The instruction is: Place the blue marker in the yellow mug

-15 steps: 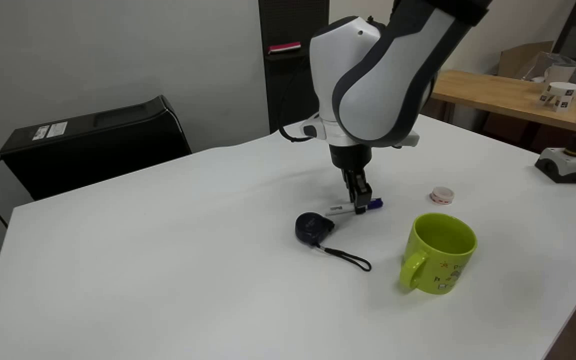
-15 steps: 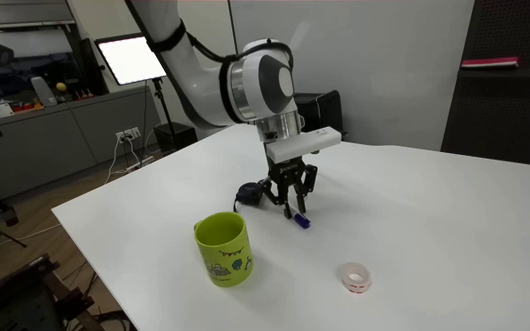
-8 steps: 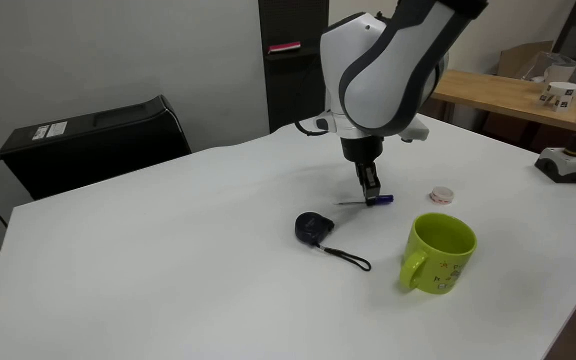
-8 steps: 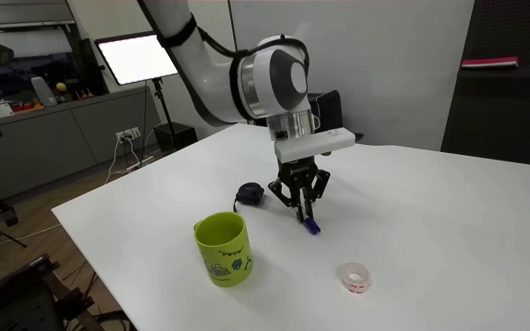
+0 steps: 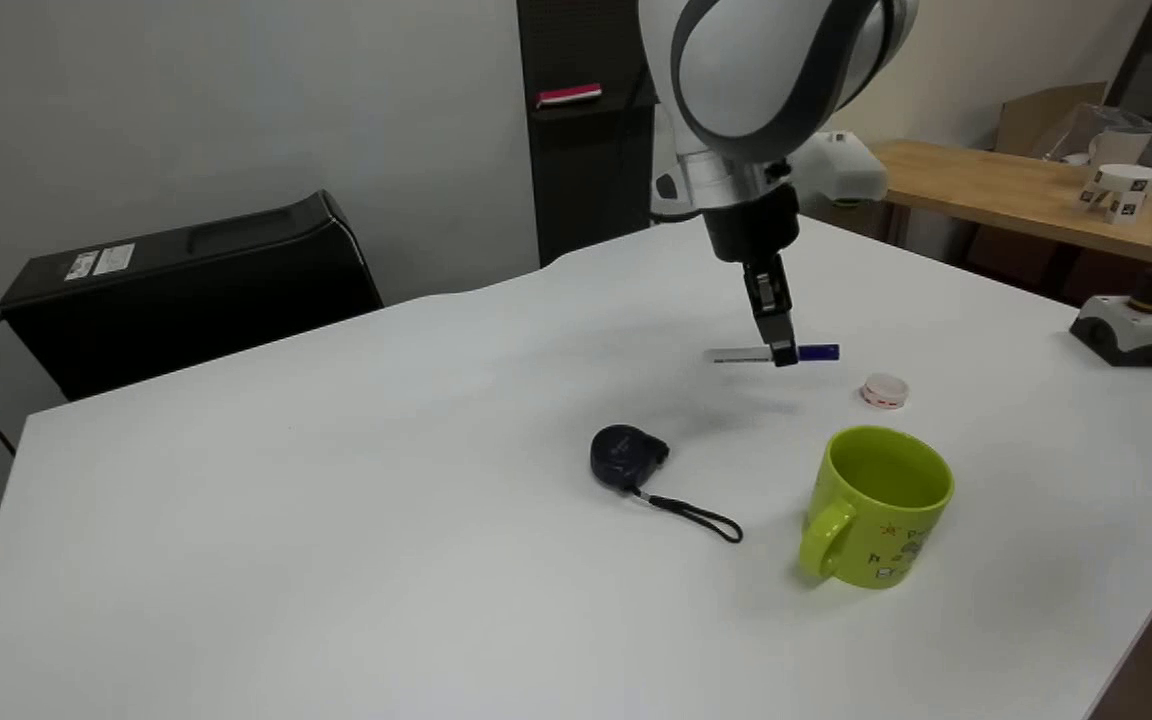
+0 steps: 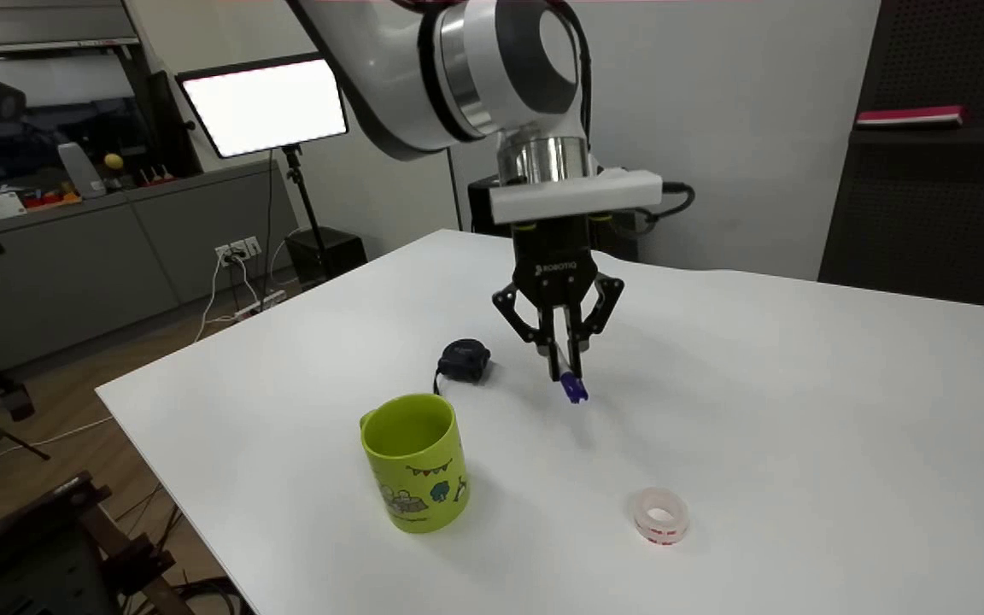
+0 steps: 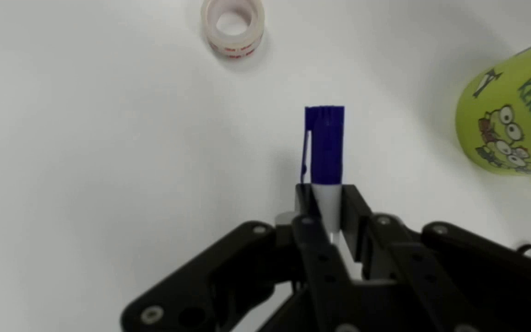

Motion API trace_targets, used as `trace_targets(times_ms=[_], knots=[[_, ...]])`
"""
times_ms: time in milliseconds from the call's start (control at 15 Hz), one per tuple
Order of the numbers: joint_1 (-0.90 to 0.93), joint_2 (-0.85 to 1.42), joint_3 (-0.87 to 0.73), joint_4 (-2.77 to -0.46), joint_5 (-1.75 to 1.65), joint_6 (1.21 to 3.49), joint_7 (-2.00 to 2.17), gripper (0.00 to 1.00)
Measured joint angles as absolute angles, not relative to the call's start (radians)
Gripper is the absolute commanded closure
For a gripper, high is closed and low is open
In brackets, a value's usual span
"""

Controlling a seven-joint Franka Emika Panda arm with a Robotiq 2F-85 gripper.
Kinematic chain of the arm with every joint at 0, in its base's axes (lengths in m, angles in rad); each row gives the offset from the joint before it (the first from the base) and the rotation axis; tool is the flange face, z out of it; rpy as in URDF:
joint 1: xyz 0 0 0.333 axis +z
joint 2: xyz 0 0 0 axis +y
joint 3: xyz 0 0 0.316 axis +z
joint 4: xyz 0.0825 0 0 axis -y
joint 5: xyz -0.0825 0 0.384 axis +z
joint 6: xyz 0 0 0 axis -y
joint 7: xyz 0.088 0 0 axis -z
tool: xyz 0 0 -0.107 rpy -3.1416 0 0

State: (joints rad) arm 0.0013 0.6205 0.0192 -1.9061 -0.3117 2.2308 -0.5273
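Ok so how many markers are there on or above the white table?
1: the blue-capped marker, clamped in the gripper above the white table. No other shows, though the arm might hide one.

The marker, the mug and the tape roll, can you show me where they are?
Marker [image 7: 327, 163]: in the wrist view, on its blue cap.
Mug [image 6: 419, 478]: in an exterior view, on its outside wall.
Tape roll [image 6: 661, 534]: in an exterior view, front of its ring.

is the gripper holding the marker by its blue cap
No, in the wrist view the gripper pinches the marker by its white barrel, the blue cap sticking out.
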Motion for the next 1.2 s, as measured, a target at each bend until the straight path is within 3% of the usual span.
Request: trace_targets(times_ms=[733,1200], knots=[[0.001,0.392,0.057,-1.905,-0.128,1.716,-0.481,0.95],[-0.019,0.389,0.059,-1.873,0.107,1.563,-0.424,0.95]])
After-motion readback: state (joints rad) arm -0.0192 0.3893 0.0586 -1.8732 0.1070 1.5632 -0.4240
